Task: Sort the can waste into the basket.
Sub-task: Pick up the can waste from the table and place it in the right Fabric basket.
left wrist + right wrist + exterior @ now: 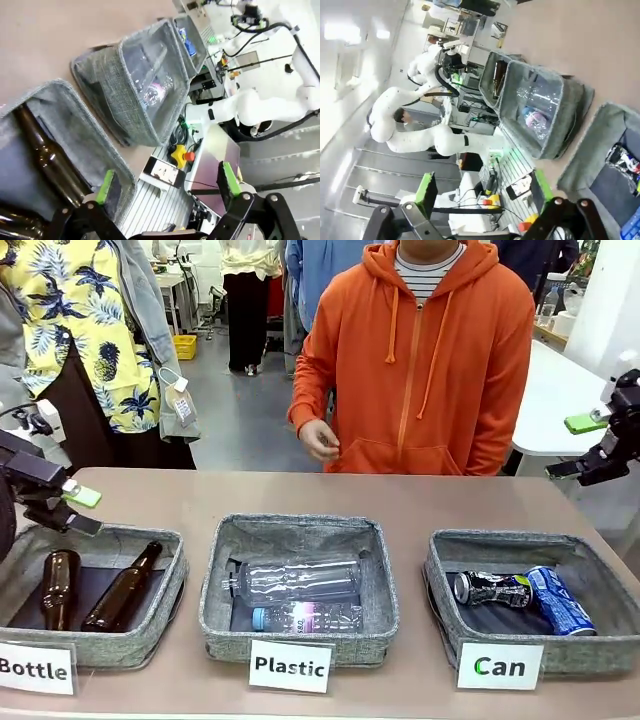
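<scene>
The grey "Can" basket [440,575] stands at the front right of the table with its white label card [500,666]. Inside it lie the dented silver-and-black can [492,589] and, touching it on the right, the blue can [560,600]. My right gripper [583,447] hangs open and empty above the table's right edge, behind the basket. Its wrist view shows the Can basket [600,130], the silver-and-black can [622,157] and the open gripper [484,186]. My left gripper [82,511] is open and empty over the far rim of the "Bottle" basket [150,625]; its wrist view shows the gripper [167,182] open.
The "Plastic" basket [215,590] in the middle holds clear plastic bottles [300,582]. Two brown glass bottles [120,590] lie in the Bottle basket. A person in an orange hoodie [420,360] stands at the far side, one hand [320,440] held above the table edge. Bare tabletop [330,495] lies behind the baskets.
</scene>
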